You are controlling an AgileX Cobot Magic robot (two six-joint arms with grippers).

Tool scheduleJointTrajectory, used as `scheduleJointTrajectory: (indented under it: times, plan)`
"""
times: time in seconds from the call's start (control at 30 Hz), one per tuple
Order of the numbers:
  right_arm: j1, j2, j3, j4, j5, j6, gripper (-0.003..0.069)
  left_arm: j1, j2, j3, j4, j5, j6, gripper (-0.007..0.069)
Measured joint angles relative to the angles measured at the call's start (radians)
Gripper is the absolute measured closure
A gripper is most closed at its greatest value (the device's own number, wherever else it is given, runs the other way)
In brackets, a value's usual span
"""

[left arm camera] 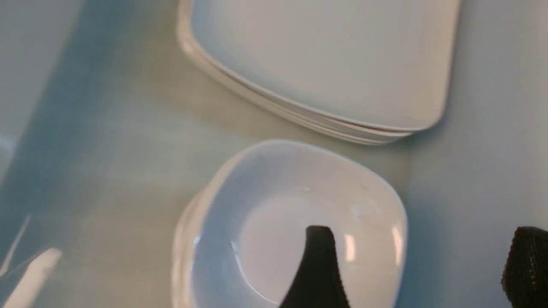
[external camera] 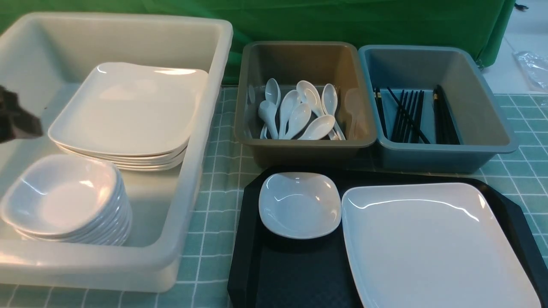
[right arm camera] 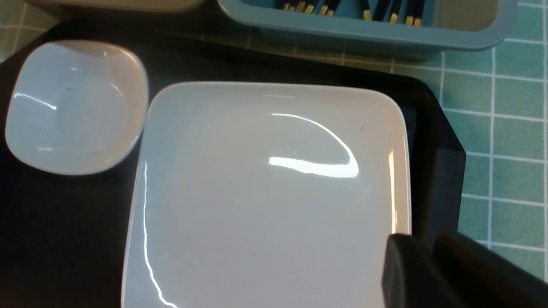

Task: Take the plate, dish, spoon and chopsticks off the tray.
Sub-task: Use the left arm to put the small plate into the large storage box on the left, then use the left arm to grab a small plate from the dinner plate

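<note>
Glossy plate (external camera: pixel 428 244) and dish (external camera: pixel 299 205) lie on the black tray (external camera: pixel 252 239), with filled tubs behind

The clipped-corner tray, its floor cross-hatched, fills the lower right of the front view; the rounded-rectangular plate sits right of the small squarish dish. Above them, a grey tub (external camera: pixel 257 107) holds white spoons (external camera: pixel 299 113) and a blue tub (external camera: pixel 483 102) holds black chopsticks (external camera: pixel 406 115). At left, a pale plastic tub (external camera: pixel 205 141) holds stacked plates (external camera: pixel 128 111) and stacked bowls (external camera: pixel 60 196). The left gripper (left arm camera: pixel 424 239) hangs over the bowls, jaws spread wide. The right gripper (right arm camera: pixel 421 244) hangs well above the plate, partly open; it holds nothing
</note>
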Motion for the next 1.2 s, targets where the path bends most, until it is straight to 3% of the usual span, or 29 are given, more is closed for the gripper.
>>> scheduleJointTrajectory:
  times: [0.13, 0.33, 0.37, 0.4, 0.47, 0.63, 0.73, 0.77, 0.8, 0.83, 0.9, 1.0, 1.2]
  plan:
    - [0.0, 0.0, 0.0, 0.014, -0.004, 0.0, 0.053, -0.135, 0.01, -0.001, 0.013, -0.001, -0.011, 0.0242]
    - [0.0, 0.0, 0.0, 0.021, -0.005, 0.0, 0.0519, -0.451, 0.079, -0.003, 0.03, -0.107, -0.045, 0.0555]
    - [0.0, 0.0, 0.0, 0.021, -0.005, 0.0, 0.0519, -0.463, 0.083, -0.003, 0.031, -0.112, -0.045, 0.0555]
    - [0.0, 0.0, 0.0, 0.022, -0.005, 0.0, 0.0519, -0.55, 0.131, -0.021, 0.053, -0.135, -0.077, 0.0595]
    - [0.0, 0.0, 0.0, 0.022, -0.005, 0.0, 0.0518, -0.646, 0.22, -0.066, 0.096, -0.143, -0.136, 0.0603]
    - [0.0, 0.0, 0.0, 0.022, -0.005, 0.0, 0.0517, -0.733, 0.395, -0.181, 0.172, -0.143, -0.217, 0.0541]
    - [0.0, 0.0, 0.0, 0.022, -0.005, -0.001, 0.0517, -0.74, 0.536, -0.288, 0.197, -0.13, -0.263, 0.0412]
    - [0.0, 0.0, 0.0, 0.022, -0.005, -0.001, 0.0517, -0.74, 0.544, -0.294, 0.197, -0.129, -0.263, 0.0403]
    - [0.0, 0.0, 0.0, 0.022, -0.005, -0.001, 0.0517, -0.74, 0.603, -0.332, 0.214, -0.128, -0.27, 0.0333]
    - [0.0, 0.0, 0.0, 0.022, -0.005, -0.001, 0.0517, -0.74, 0.609, -0.336, 0.216, -0.128, -0.27, 0.0323]
    - [0.0, 0.0, 0.0, 0.022, -0.005, -0.001, 0.0516, -0.74, 0.705, -0.387, 0.24, -0.136, -0.267, 0.0206]
    - [0.0, 0.0, 0.0, 0.022, -0.005, -0.004, 0.0516, -0.74, 0.793, -0.416, 0.272, -0.163, -0.264, 0.0098]
    - [0.0, 0.0, 0.0, 0.022, -0.008, -0.026, 0.0516, -0.74, 0.881, -0.419, 0.315, -0.263, -0.264, 0.0055]
